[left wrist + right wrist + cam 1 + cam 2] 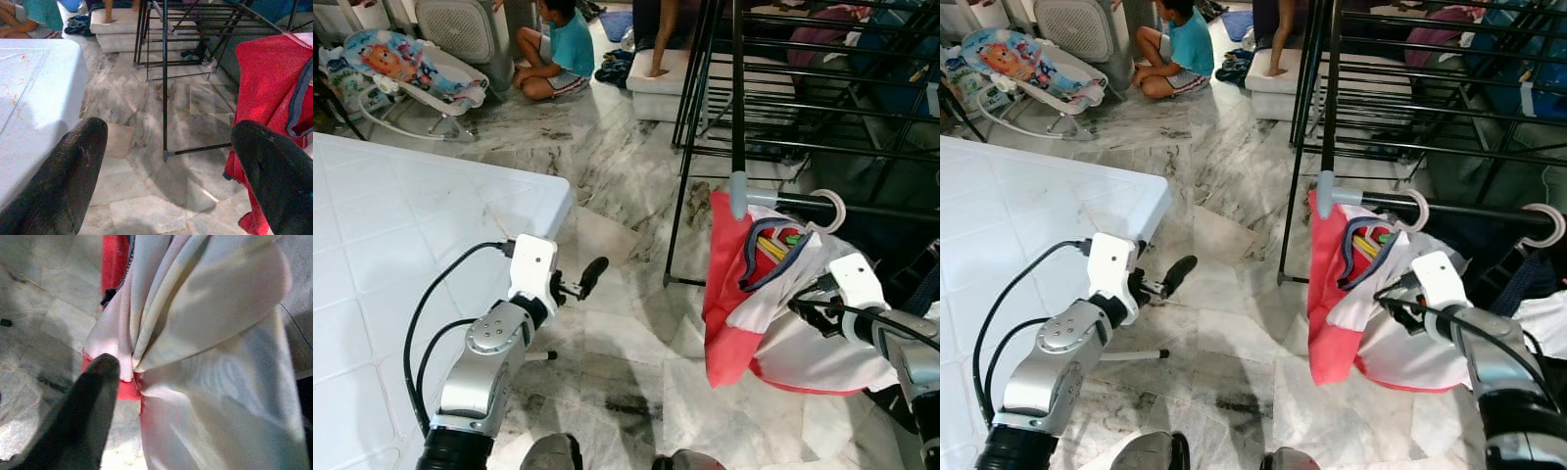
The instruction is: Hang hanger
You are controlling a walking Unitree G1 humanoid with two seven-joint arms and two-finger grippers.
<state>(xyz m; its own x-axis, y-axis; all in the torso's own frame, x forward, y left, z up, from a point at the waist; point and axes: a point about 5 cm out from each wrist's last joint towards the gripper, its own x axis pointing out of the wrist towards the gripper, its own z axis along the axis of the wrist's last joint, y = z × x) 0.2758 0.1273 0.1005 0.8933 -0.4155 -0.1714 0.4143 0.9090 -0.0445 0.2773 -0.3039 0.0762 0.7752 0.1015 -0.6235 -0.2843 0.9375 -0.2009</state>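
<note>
In the left eye view our hanger [830, 208] has its pale hook over a dark rail of the drying rack [724, 78], carrying a red and white shirt [759, 313] that droops toward the marble floor [617, 323]. Our right end effector [808, 294] is pressed into the white cloth just below the hook. Our left end effector [582, 279] hovers over the floor beside the white bench [401, 245], well apart from the shirt.

The right eye view shows the same hanger with another hook [1542, 223] further along the rail. A child sits on the floor in the background.

The left wrist view shows two black fingers [73, 166] set wide apart with nothing between them.

In the right wrist view one black finger [90, 401] lies against bunched white cloth; we judge the end effector clamped on the shirt.

We judge the load light, soft and floppy, so cloth slides and gives no control. The stiff hanger near its hook is the better hold; the thin hook could slip off the rail.
</note>
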